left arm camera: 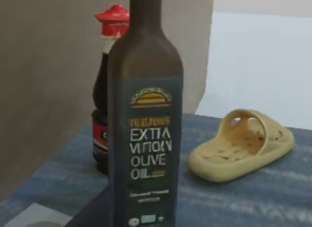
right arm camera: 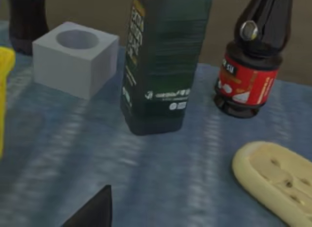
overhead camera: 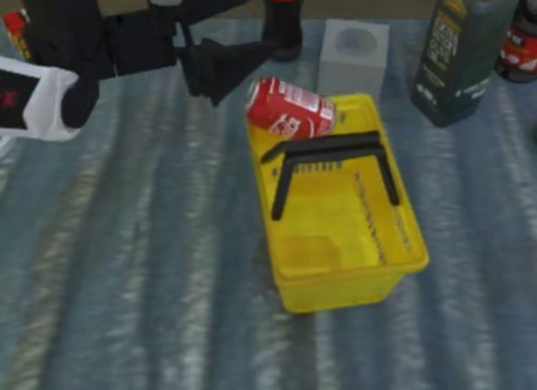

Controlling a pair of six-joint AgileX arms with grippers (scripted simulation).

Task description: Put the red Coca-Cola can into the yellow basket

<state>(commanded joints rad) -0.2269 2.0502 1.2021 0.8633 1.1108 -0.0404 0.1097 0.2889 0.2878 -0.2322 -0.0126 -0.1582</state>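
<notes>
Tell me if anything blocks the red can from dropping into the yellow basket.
The red Coca-Cola can lies tilted on the far-left corner rim of the yellow basket. The basket's black handle spans the opening just beside it; nothing else visibly stands in the way. The left gripper sits just beyond the can.

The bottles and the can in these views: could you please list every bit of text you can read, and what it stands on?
"EXTRA", "OLIVE OIL": olive oil bottle, left wrist view; its middle line and small print are blurred.
White script on the red Coca-Cola can: blurred.
Dark soy sauce bottle, red label: unreadable.
Dark green bottle: label print too small.
</notes>
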